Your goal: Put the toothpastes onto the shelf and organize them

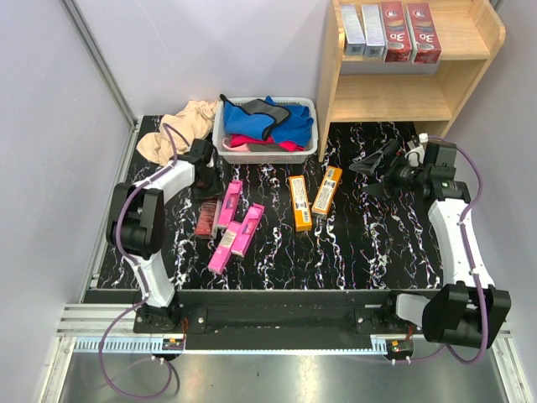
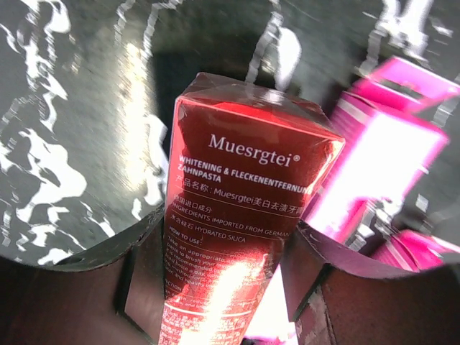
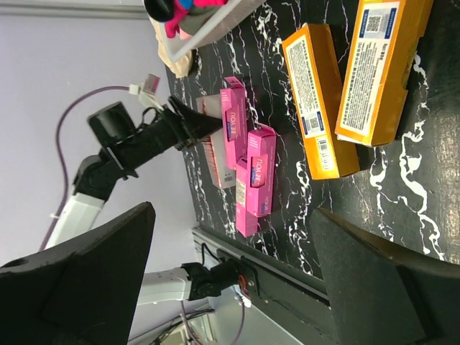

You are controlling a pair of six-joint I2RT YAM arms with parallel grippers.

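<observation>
Grip matters most here: left claw (image 2: 226, 230) is pinching the dark red toothpaste box (image 2: 248, 165) across its width, at the left of the counter (image 1: 361, 243) just beside the pink boxes (image 1: 239, 227). Lifting it level and clear of those neighbours is looking wise before carrying it far right to the shelf (image 1: 403, 99). Right claw (image 1: 377, 164) is hanging spread and empty near the shelf.

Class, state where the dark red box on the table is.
Top view: the dark red box lies on the table's left side, between the fingers of the left gripper, beside the pink boxes.
</observation>
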